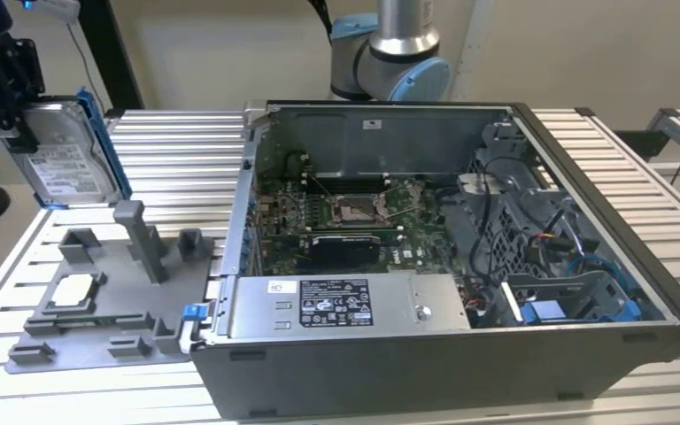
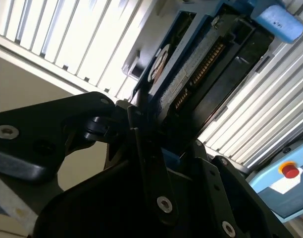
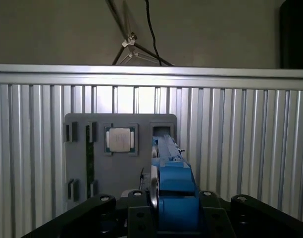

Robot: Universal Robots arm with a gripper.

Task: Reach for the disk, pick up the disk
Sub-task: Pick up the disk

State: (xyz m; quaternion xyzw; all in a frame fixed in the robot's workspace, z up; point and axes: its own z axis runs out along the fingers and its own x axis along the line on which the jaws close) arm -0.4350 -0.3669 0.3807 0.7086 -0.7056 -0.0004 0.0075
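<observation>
The disk (image 1: 68, 158) is a silver hard drive with a white label and blue side rails. It hangs upright in the air at the exterior view's far left, above the grey stand (image 1: 116, 292). My black gripper (image 1: 24, 119) is shut on its upper end. In the second wrist view the disk (image 2: 201, 54) runs edge-on away from the gripper (image 2: 146, 129), connector side showing. The first wrist view looks down along the disk's blue rail (image 3: 174, 191), clamped in the gripper (image 3: 166, 215), with the stand (image 3: 119, 168) below.
A small white-faced chip (image 3: 120, 140) lies in the grey stand, which has upright posts. An open computer case (image 1: 459, 266) fills the exterior view's middle and right on the slatted metal table (image 1: 174, 150). The arm's base (image 1: 393, 53) stands behind the case.
</observation>
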